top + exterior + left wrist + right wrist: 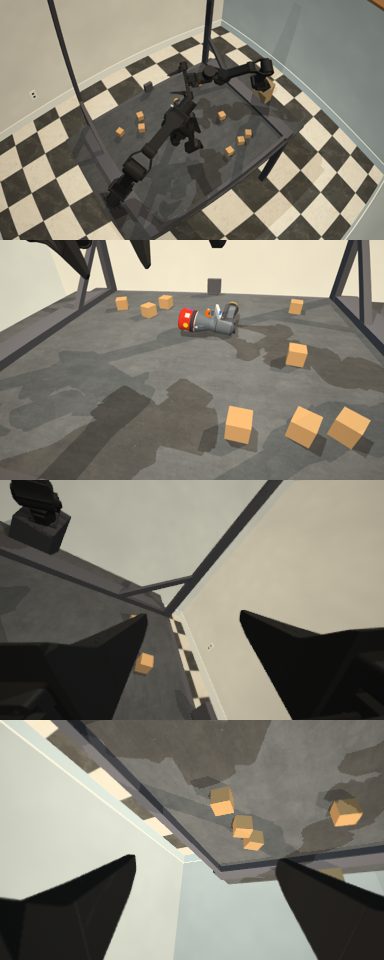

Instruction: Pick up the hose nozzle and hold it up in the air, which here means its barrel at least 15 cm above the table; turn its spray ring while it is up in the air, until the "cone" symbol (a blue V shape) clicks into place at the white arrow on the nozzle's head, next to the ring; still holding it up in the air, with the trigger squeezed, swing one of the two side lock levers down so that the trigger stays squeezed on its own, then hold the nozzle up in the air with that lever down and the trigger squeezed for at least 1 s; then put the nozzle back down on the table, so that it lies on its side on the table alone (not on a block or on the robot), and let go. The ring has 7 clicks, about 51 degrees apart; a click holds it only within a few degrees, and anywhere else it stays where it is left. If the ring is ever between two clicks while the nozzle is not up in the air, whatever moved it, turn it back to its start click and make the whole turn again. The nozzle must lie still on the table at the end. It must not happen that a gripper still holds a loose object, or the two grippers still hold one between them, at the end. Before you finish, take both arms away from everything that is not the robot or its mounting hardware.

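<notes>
The exterior view is showing the nozzle (176, 100) (206, 322) lying on its side on the table (158, 169) (175, 364) (65, 610) (300, 750), its red ring (185, 319) pointing away from the orange-topped grip end. Both the left gripper (170, 84) (194, 616) and right gripper (201, 139) (117, 272) (207, 864) are hanging released above, gripping nothing.

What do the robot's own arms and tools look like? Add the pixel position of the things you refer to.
Left arm (239, 70) and right arm (167, 128) (35, 495) are black, with cylindrical joints and thin curved loops near the elbows. Left tool (169, 84) (194, 614) and right tool (201, 139) (117, 273) (207, 864) have black, tapering fingers. No markings are legible.
</notes>
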You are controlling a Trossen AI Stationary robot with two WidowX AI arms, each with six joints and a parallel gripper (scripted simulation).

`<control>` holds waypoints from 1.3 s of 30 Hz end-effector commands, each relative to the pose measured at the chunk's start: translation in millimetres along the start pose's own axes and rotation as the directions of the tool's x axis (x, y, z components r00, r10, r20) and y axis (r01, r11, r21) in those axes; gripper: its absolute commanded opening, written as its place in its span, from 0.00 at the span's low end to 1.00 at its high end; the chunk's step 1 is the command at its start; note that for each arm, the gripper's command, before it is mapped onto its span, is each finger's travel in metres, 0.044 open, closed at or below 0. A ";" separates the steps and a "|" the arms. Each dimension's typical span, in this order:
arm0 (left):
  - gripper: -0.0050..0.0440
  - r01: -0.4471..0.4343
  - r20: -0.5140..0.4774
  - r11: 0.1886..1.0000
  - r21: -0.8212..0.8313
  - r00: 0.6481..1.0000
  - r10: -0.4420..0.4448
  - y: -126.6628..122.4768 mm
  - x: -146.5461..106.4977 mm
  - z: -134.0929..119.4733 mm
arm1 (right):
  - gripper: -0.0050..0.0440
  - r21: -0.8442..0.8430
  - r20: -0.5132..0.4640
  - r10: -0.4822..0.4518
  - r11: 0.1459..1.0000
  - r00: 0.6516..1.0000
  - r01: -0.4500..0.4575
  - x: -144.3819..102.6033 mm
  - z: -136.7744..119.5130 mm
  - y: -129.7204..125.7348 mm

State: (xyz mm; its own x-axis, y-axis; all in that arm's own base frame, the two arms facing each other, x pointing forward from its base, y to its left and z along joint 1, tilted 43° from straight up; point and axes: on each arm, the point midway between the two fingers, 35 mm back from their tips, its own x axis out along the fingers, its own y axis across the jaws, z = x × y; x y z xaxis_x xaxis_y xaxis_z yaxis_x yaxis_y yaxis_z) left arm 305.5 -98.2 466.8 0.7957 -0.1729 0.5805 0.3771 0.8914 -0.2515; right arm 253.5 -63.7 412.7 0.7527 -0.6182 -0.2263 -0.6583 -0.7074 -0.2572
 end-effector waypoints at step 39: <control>0.92 -0.067 -0.118 0.988 0.137 0.989 0.083 34.0 -18.1 -15.7 | 0.93 0.743 0.004 -0.206 0.656 0.979 0.135 15.1 27.1 -23.4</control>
State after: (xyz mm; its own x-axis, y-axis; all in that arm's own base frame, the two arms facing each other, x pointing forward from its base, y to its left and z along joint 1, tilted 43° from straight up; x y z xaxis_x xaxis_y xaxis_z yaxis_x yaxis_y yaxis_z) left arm 315.6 -78.0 438.6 0.8668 -0.1543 0.4742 0.2753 0.9409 -0.1971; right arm 281.8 -48.5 389.6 0.8488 -0.4871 -0.2054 -0.4244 -0.3963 -0.8141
